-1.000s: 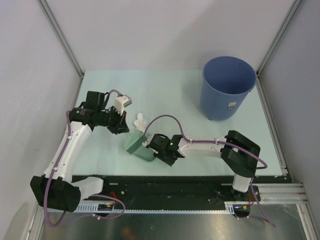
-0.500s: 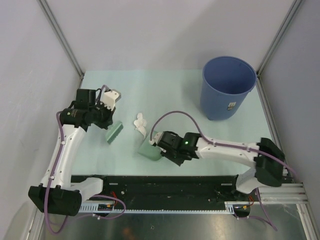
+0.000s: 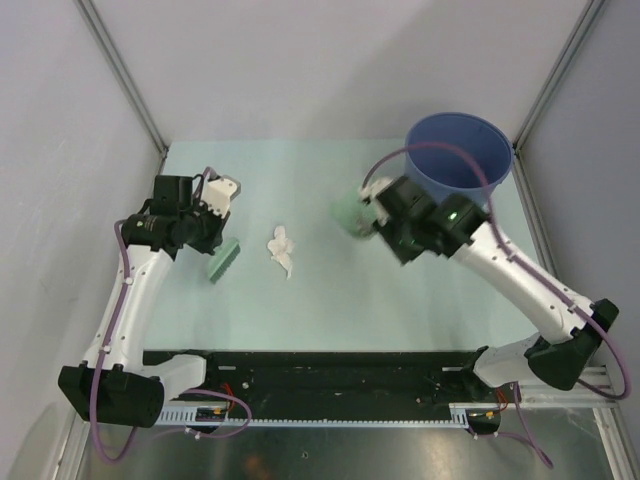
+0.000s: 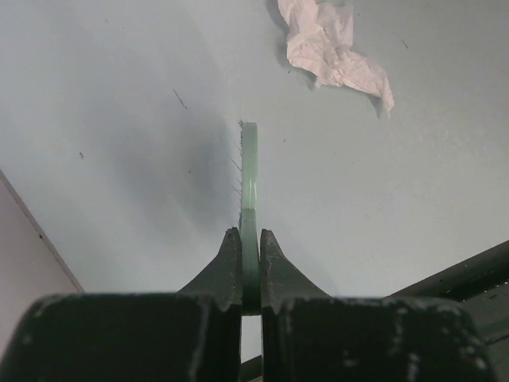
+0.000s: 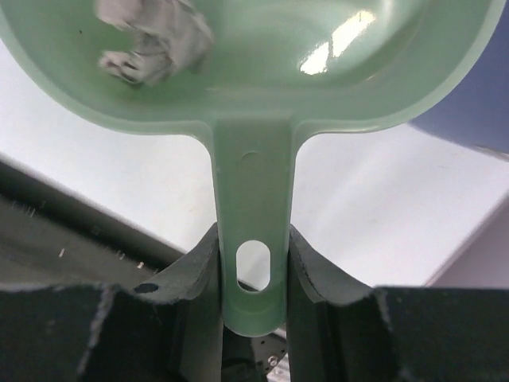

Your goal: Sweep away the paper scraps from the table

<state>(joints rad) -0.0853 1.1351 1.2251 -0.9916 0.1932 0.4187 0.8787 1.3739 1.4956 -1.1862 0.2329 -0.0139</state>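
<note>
A white crumpled paper scrap (image 3: 282, 249) lies on the pale mint table (image 3: 320, 300), left of centre; it also shows in the left wrist view (image 4: 334, 52). My left gripper (image 3: 213, 244) is shut on the sage-green brush (image 3: 223, 262), held to the left of that scrap; the brush (image 4: 250, 179) stands edge-on between the fingers. My right gripper (image 3: 378, 222) is shut on the handle (image 5: 253, 239) of the sage-green dustpan (image 3: 351, 212), raised beside the blue bin (image 3: 455, 175). A grey-white scrap (image 5: 155, 40) lies inside the pan (image 5: 318, 72).
The blue bin stands at the table's back right corner. Grey walls with metal posts close in the left, back and right. A black rail (image 3: 330, 375) runs along the front edge by the arm bases.
My right arm has lifted the dustpan from the table's front middle and swung it back and right, up beside the bin. The left arm and brush have moved a short way left.
</note>
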